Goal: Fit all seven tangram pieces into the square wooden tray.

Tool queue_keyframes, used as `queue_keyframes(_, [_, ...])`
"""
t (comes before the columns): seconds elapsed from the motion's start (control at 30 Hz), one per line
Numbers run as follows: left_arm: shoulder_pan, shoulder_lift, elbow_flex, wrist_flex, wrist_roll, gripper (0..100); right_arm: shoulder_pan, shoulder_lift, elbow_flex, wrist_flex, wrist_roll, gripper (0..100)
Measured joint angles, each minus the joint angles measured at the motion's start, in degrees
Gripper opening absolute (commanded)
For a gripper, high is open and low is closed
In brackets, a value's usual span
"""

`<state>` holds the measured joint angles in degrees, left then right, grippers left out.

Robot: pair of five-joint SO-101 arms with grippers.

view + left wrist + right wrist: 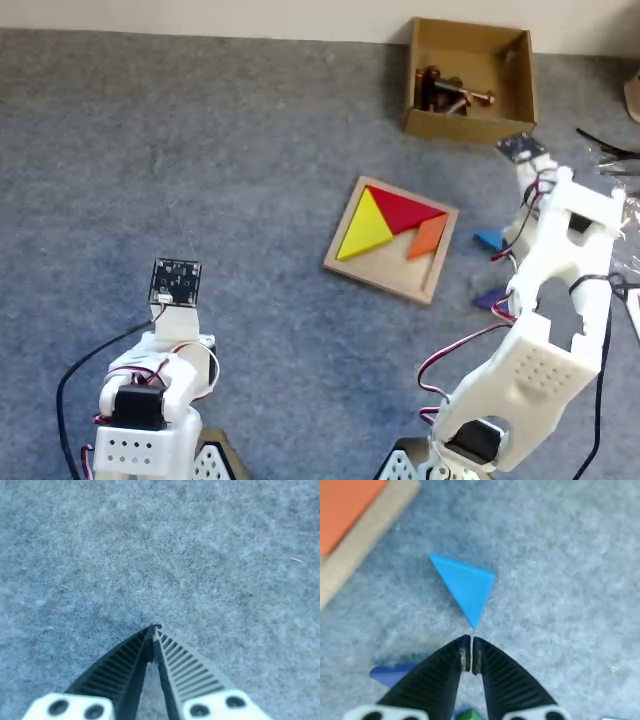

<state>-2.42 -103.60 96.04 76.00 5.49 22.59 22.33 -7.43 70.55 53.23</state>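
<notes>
The square wooden tray (433, 272) lies mid-table and holds a yellow triangle (364, 227), a red triangle (405, 210) and an orange piece (428, 237). A light blue triangle (465, 585) lies on the carpet just beyond my right gripper (471, 647), which is shut with nothing in it. That blue triangle (488, 240) sits right of the tray, beside the right arm. A dark blue piece (392, 673) and a green bit (468, 714) lie by the right gripper's base. The tray's edge (365, 545) and orange piece (347, 505) are close by. My left gripper (152, 632) is shut over bare carpet.
A cardboard box (470, 80) with metal parts stands at the back right. A purple piece (491, 298) lies under the right arm. Cables (610, 150) trail at the right edge. Grey carpet spreads open left of the tray.
</notes>
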Motion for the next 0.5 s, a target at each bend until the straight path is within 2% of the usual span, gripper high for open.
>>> queue_keyframes(0.2, [0.0, 0.0, 0.0, 0.0, 0.0, 1, -0.6, 0.0, -9.1, 10.8, 0.0, 1.2])
queue_keyframes(0.5, [0.0, 0.0, 0.0, 0.0, 0.0, 1, -4.3, 0.0, -9.8, 11.8, 0.6, 3.5])
